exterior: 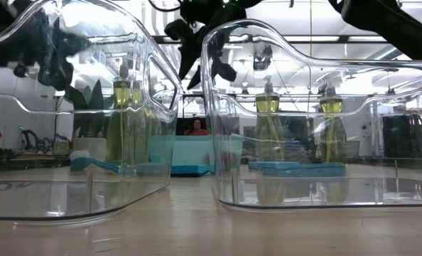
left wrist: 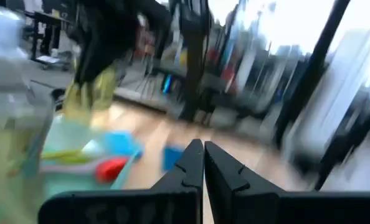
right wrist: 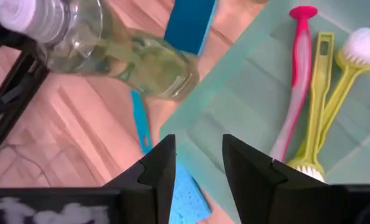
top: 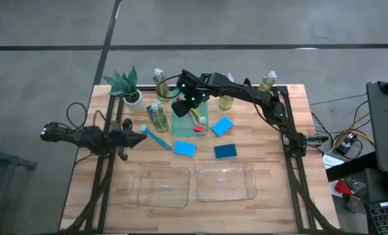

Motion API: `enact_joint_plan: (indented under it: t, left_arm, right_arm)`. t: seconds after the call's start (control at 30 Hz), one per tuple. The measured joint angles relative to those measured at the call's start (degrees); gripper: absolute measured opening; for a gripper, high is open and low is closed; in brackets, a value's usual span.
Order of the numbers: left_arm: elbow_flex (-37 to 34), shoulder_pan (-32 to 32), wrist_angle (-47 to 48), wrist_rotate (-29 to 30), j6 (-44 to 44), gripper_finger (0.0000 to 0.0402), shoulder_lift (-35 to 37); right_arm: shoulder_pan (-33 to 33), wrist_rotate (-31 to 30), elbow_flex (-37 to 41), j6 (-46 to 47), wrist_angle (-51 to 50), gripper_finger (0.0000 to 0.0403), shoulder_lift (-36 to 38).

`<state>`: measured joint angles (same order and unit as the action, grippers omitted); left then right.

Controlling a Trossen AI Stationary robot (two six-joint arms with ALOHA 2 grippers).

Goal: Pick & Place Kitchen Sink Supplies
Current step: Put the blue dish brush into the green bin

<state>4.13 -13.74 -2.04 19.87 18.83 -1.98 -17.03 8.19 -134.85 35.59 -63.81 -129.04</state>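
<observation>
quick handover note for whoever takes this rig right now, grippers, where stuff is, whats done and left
Right gripper: open, empty, above the green tray, near its edge.
Left gripper: shut, empty, moving at the table's left.
Supplies: red-handled brush and yellow-handled brushes lie on the tray; slim blue brush left of it; three flat blue sponges right of and below the tray; clear bottles of yellow-green liquid stand around the tray at the back.
Done: nothing; both clear plastic bins are empty.
Left: everything.
</observation>
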Motion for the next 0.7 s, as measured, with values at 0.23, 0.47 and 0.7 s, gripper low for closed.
enact_joint_plan:
  t: [0.23, 0.47, 0.7]
  left_arm:
    - [0.1, 0.0, -8.2, 1.0, 11.8, 0.001, 0.0]
    - [0.2, 0.2, -11.9, 4.6, 24.0, 0.001, -0.1]
    - [0.2, 0.1, -11.5, 6.8, 25.6, 0.001, -0.4]
  right_arm:
    - [0.3, 1.1, 0.1, -0.1, -1.5, 0.0112, 2.9]
    - [0.6, 0.8, 0.1, -2.2, -1.4, 0.0097, 3.9]
    - [1.2, 0.8, 0.1, -2.2, -1.3, 0.0081, 3.9]
